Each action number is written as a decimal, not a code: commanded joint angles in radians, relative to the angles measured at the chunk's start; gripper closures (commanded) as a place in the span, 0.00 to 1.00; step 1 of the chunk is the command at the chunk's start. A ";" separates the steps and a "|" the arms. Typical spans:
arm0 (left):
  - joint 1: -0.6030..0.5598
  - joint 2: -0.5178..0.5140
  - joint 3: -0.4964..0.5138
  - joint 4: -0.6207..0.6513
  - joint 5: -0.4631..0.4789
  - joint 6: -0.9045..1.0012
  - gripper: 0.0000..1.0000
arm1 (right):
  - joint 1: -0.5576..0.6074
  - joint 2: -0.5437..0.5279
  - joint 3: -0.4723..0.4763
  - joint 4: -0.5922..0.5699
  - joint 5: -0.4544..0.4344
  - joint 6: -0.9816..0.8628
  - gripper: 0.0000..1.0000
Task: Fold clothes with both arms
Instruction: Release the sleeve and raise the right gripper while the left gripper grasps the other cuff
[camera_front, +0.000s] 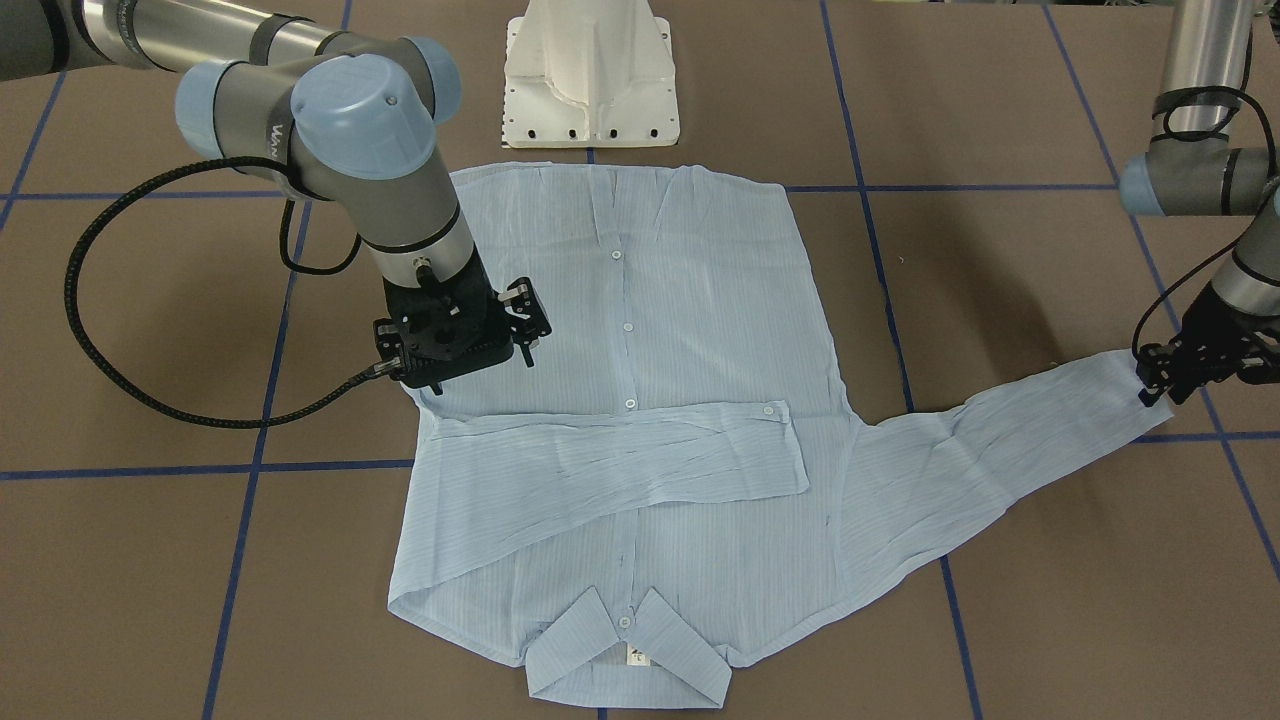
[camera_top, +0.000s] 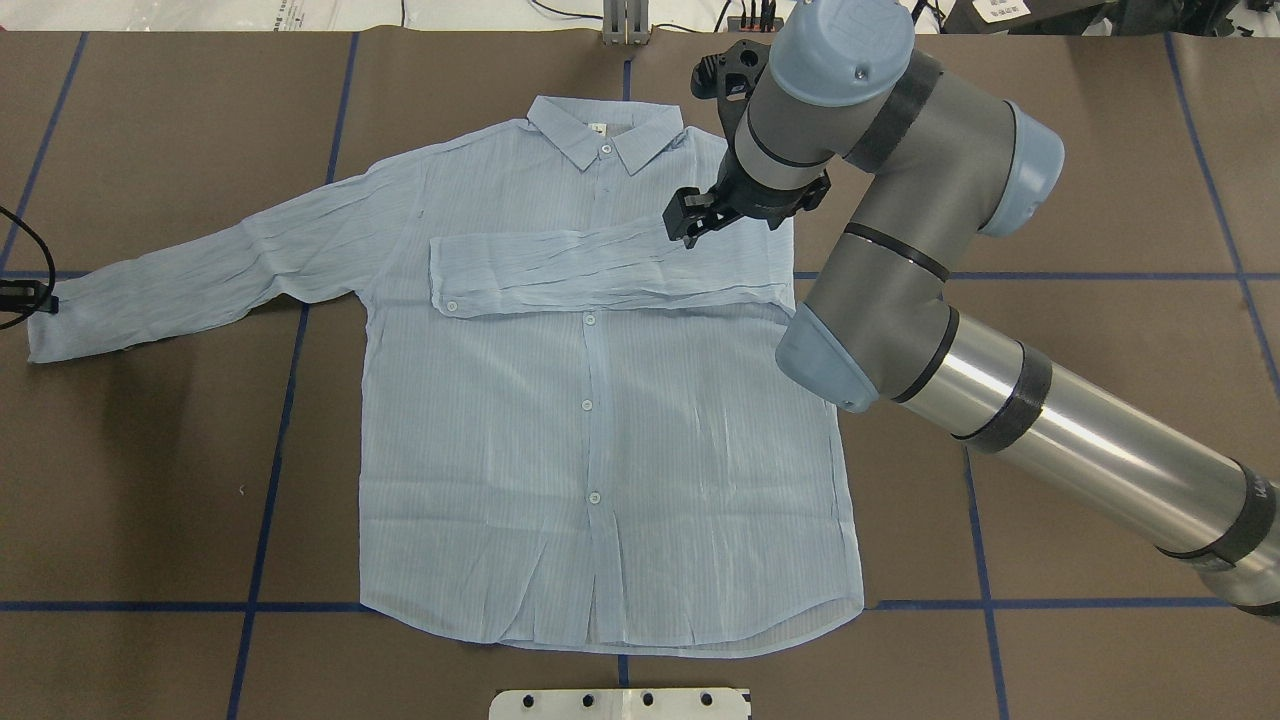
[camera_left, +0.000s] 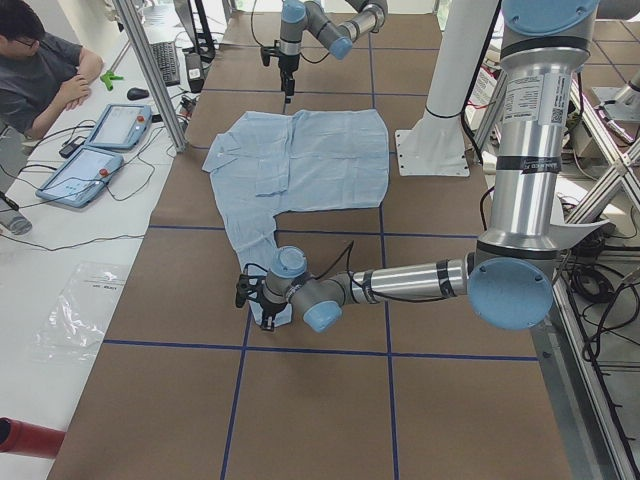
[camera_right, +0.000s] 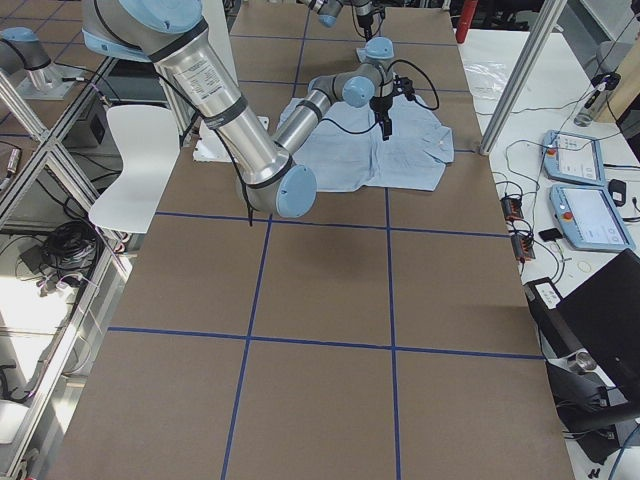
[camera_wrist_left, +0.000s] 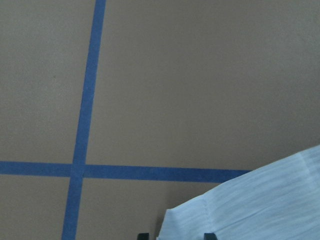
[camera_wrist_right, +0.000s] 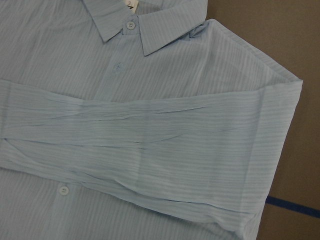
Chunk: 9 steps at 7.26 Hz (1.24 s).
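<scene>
The light-blue striped shirt (camera_top: 600, 420) lies flat and front up on the brown table, collar (camera_top: 605, 135) at the far side. One sleeve (camera_top: 600, 270) is folded across the chest. The other sleeve (camera_top: 200, 280) stretches out to the robot's left. My left gripper (camera_front: 1155, 385) is down at that sleeve's cuff. In the left wrist view (camera_wrist_left: 176, 235) its two tips stand apart with the cuff corner (camera_wrist_left: 200, 215) between them. My right gripper (camera_top: 690, 225) hovers open and empty above the folded sleeve near the shoulder (camera_wrist_right: 250, 100); it also shows in the front-facing view (camera_front: 525, 325).
The white pedestal base (camera_front: 590, 80) stands at the robot's side of the shirt hem. Blue tape lines (camera_top: 270, 450) cross the table. An operator (camera_left: 40, 70) sits beyond the far edge, with teach pendants (camera_left: 90, 165) beside him. Bare brown table surrounds the shirt.
</scene>
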<state>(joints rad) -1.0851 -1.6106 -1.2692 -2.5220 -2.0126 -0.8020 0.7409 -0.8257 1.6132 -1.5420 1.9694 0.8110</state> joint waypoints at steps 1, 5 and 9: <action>0.002 -0.005 -0.005 0.002 -0.003 0.001 1.00 | 0.002 -0.007 0.001 0.000 0.000 -0.004 0.00; -0.002 -0.009 -0.186 0.128 -0.101 0.001 1.00 | 0.081 -0.119 0.088 -0.010 0.049 -0.047 0.00; -0.006 -0.370 -0.459 0.882 -0.101 -0.019 1.00 | 0.254 -0.323 0.137 -0.012 0.150 -0.307 0.00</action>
<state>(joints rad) -1.0909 -1.8484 -1.6681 -1.8709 -2.1141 -0.8078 0.9353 -1.0781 1.7364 -1.5551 2.0913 0.6088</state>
